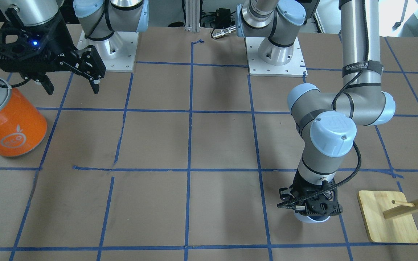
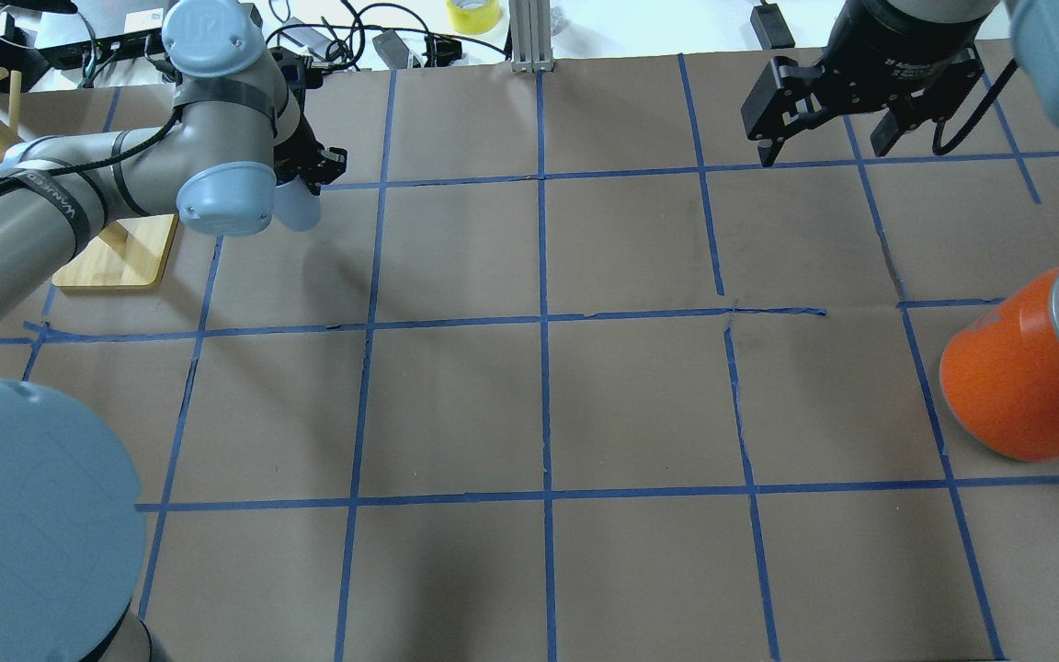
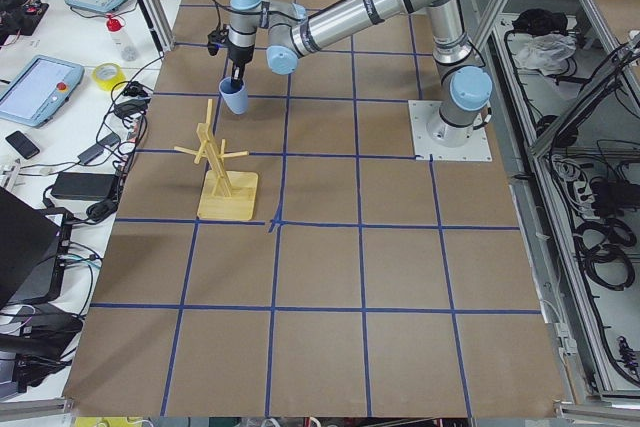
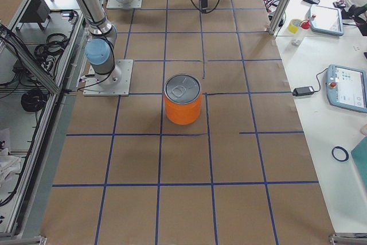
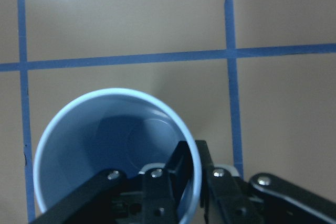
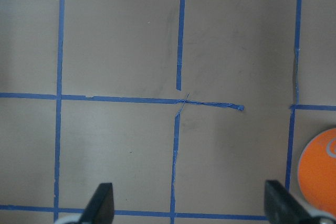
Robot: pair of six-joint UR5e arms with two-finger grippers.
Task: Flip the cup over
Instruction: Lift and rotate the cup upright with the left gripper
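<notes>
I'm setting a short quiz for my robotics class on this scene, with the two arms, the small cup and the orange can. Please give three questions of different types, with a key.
1. True or false: the right gripper has its jaws shut.
2. How does the left gripper hold the cup?
A. By the rim, one jaw inside and one outside.
B. Around the base, both jaws outside.
C. It does not touch it.
3. Fill the gap: in the left wrist view, the cup's mouth faces ____ the lens.

Key
1. False: the jaws stand wide apart, holding nothing.
2. A
3. toward
</notes>
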